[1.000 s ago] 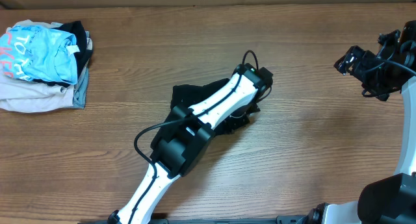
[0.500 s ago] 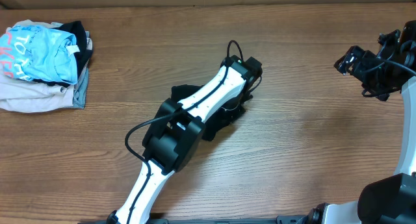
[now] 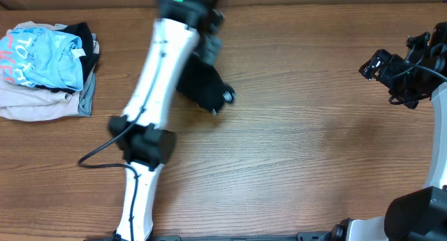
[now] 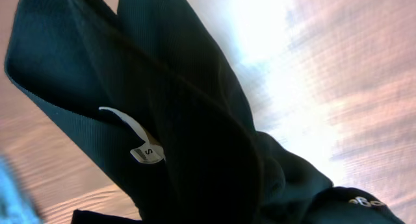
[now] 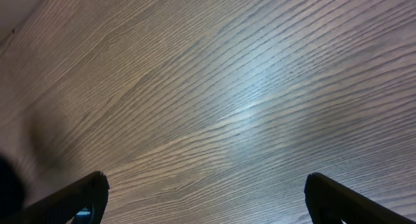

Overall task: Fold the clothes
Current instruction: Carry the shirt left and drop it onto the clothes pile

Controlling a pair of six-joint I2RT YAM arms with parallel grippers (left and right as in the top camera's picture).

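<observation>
Pickup step: L tool (image 3: 208, 40) clamped on black T-shirt (image 3: 204, 84), hanging bunched; R tool (image 5: 207, 185) wide, empty; next needs spreading it flat on worktop (image 3: 300, 150).

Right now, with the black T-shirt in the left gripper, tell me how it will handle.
Probably floppy: the black T-shirt hangs in loose folds below the left gripper. Likely light, since a single pinch seems to carry it. It may swing when moved.

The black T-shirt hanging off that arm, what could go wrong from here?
The black T-shirt hangs bunched from the left tool, so it might slip out or land crumpled rather than flat. If it swings toward the pile of clothes, it could brush that stack and mess it up.
</observation>
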